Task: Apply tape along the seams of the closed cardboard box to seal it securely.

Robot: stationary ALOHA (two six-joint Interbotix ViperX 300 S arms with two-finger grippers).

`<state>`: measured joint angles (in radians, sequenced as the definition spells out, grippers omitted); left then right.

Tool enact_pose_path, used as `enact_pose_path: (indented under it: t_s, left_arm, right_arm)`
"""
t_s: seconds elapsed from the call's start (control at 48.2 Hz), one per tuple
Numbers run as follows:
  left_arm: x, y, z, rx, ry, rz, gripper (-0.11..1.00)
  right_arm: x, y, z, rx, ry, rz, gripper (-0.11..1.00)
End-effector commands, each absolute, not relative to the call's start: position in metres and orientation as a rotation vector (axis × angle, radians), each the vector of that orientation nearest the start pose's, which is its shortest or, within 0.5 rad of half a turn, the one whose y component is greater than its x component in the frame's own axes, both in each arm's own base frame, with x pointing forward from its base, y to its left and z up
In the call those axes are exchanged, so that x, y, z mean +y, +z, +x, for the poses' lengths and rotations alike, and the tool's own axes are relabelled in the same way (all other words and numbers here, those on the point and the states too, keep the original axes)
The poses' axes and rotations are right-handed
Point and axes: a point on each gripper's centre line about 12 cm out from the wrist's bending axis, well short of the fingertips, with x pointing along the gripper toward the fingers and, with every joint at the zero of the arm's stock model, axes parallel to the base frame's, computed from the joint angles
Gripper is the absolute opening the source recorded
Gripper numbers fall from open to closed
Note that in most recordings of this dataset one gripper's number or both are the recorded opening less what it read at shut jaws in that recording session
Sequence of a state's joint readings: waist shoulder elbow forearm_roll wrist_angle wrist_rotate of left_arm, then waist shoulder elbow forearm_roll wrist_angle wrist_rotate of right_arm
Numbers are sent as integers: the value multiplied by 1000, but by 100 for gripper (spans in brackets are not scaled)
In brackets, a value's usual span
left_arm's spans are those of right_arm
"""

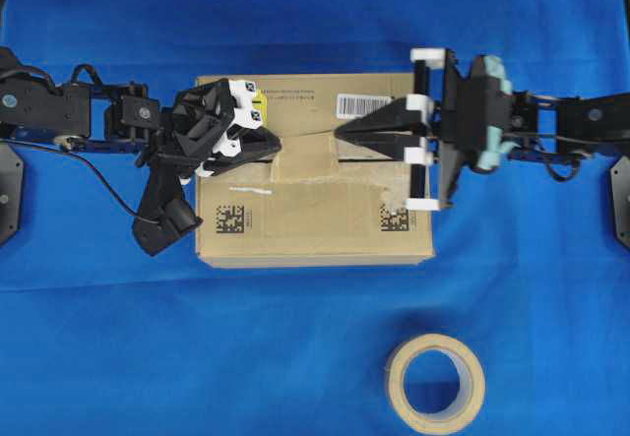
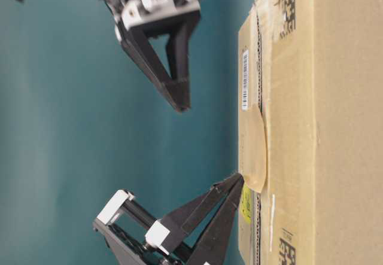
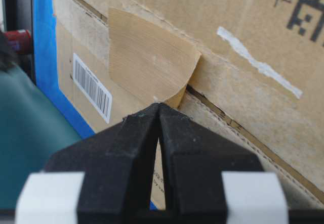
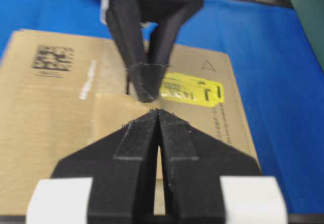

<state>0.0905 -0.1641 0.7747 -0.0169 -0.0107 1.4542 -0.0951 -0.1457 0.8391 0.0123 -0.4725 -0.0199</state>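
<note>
The cardboard box (image 1: 315, 221) lies on the blue cloth. The brown tape (image 1: 305, 164) sits across the seam (image 3: 223, 114) near the middle of the top, and its near corner curls up off the box (image 3: 152, 62). My left gripper (image 1: 279, 147) is shut, and its tips (image 3: 159, 105) pinch that lifted corner, beside the yellow sticker (image 4: 192, 92). My right gripper (image 1: 338, 133) is shut and empty. It hangs a little above the box over the tape's other end (image 2: 182, 103). The barcode label (image 1: 362, 104) lies beside it.
A beige tape roll (image 1: 434, 382) lies flat on the cloth in front of the box, toward the right. Two black square codes (image 1: 394, 218) mark the box's front half. Both arms reach in from the sides over the box.
</note>
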Motion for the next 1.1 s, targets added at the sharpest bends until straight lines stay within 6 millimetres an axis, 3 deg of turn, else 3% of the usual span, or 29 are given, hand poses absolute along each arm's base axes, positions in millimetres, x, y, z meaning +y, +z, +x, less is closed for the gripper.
enact_pose_path:
  t_s: [0.0, 0.352, 0.415, 0.58, 0.788, 1.078]
  left_arm:
    - [33, 204, 356, 529, -329, 1364, 0]
    - [36, 202, 354, 556, -340, 1354, 0]
    - [36, 202, 354, 557, -342, 1355, 0]
    - [37, 203, 354, 556, -341, 1356, 0]
    - [37, 202, 354, 557, -342, 1355, 0]
    - [37, 203, 354, 556, -341, 1356, 0]
  right_arm:
    - [-37, 224, 370, 193, -104, 7, 0]
    - [-33, 221, 387, 217, -91, 35, 3]
    - [-33, 220, 387, 221, -92, 42, 16]
    - [-33, 221, 388, 213, -91, 39, 63]
    - [-32, 210, 395, 230, -90, 47, 41]
    - [-33, 188, 410, 273, -89, 51, 40]
